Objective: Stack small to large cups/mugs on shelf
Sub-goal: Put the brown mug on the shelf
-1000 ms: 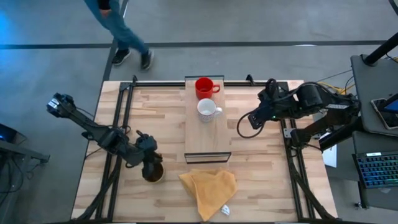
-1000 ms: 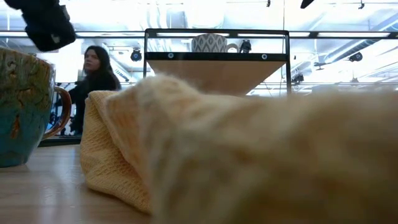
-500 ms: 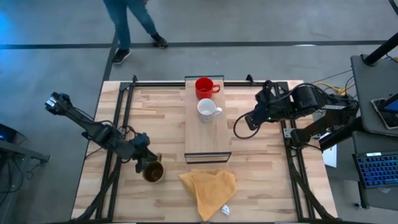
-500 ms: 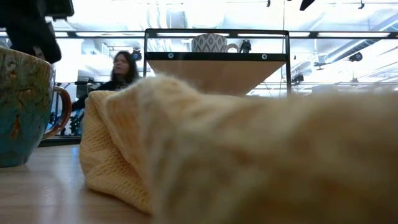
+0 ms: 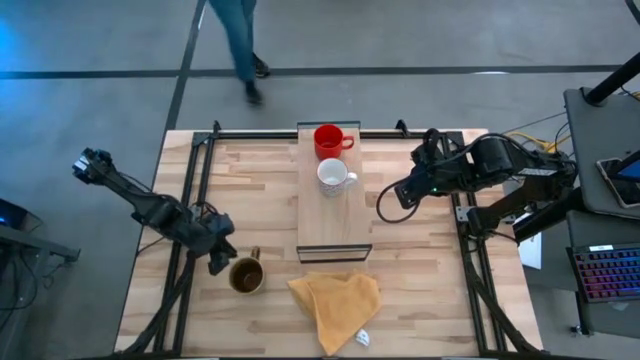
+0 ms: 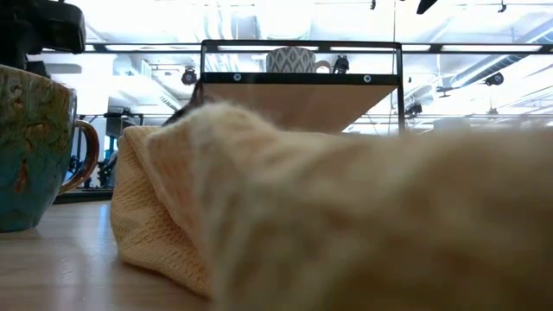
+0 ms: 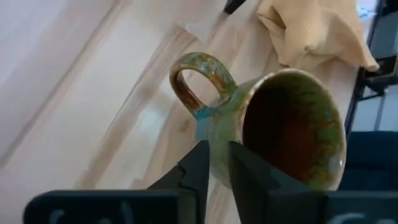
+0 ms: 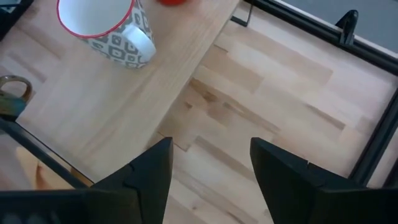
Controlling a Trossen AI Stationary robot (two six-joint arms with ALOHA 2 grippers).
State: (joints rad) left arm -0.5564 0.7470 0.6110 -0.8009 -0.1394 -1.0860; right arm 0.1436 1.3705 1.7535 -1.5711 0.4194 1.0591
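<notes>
The red mug (image 5: pixel 328 140) and the white patterned mug (image 5: pixel 333 177) stand upright on the shelf (image 5: pixel 335 225), at its far half. The brown mug (image 5: pixel 247 276) stands upright on the tabletop left of the shelf's near end; its dark inside shows in the left wrist view (image 7: pixel 289 130). My left gripper (image 5: pixel 219 264) is raised beside the mug's left side, with its fingers almost together (image 7: pixel 214 163). My right gripper (image 5: pixel 413 178) hovers open and empty right of the shelf (image 8: pixel 211 149). My left gripper's fingertips (image 7: pixel 202 155) hover short of the brown mug, above the height of its rim. They come slanting down from the table's left. They do not touch the wall. The mug stands on the table.
A crumpled yellow cloth (image 5: pixel 335 303) lies at the near edge, in front of the shelf, and fills most of the low view (image 6: pixel 346 216). Dark frame rails (image 5: pixel 190 200) run along both table sides. A person (image 5: pixel 235 40) walks beyond the far edge.
My left gripper has drawn back from above the brown mug toward the table's left edge and now hovers beside it; the mug stays upright in place, its whole rim and handle now uncovered. The person has walked rightward past the far edge.
</notes>
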